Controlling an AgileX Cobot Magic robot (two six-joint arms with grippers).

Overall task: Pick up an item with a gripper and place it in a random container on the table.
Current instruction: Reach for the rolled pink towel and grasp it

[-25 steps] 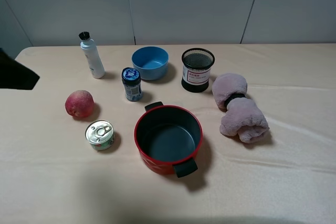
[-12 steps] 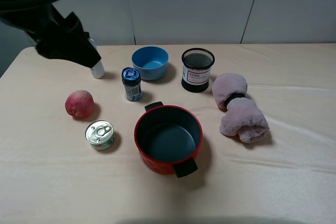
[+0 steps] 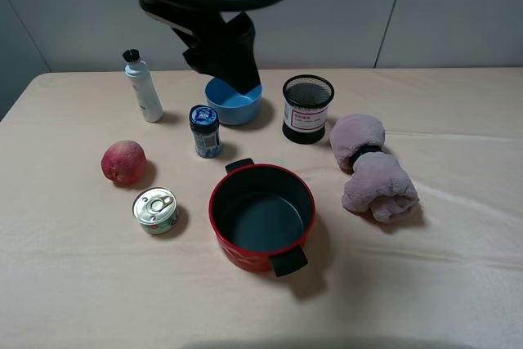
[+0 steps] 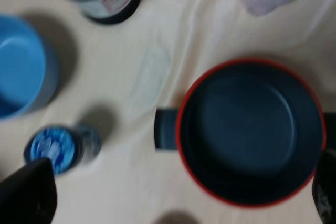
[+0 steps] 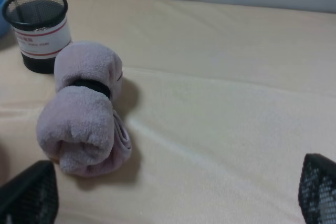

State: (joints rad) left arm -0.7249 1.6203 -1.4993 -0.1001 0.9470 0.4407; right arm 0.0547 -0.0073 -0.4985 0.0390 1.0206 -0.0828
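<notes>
The pale pink-mauve rolled towel [image 3: 372, 171] with a black band lies on the beige table [image 3: 425, 284], right of the red pot [image 3: 261, 215]. The pot is empty, with a dark grey-blue inside. My left gripper [image 3: 235, 69] hangs in the air at the back, over the blue bowl, well left of the towel. The blurred left wrist view looks down on the pot [image 4: 251, 129] between wide-apart fingertips [image 4: 26, 195]; the left gripper [image 4: 176, 195] is open and empty. The right gripper [image 5: 173, 198] is open and empty, with the towel [image 5: 84, 121] just ahead of one fingertip [image 5: 29, 192].
Behind the pot stand a blue bowl [image 3: 234, 100], a black mesh pen cup [image 3: 307, 109], a blue-lidded jar [image 3: 205, 131] and a white bottle [image 3: 143, 87]. A peach [image 3: 124, 161] and a tin can [image 3: 155, 210] sit left of the pot.
My left arm has swung in from the left edge and moved right along the back, to above the blue bowl. Nothing on the table has moved.
</notes>
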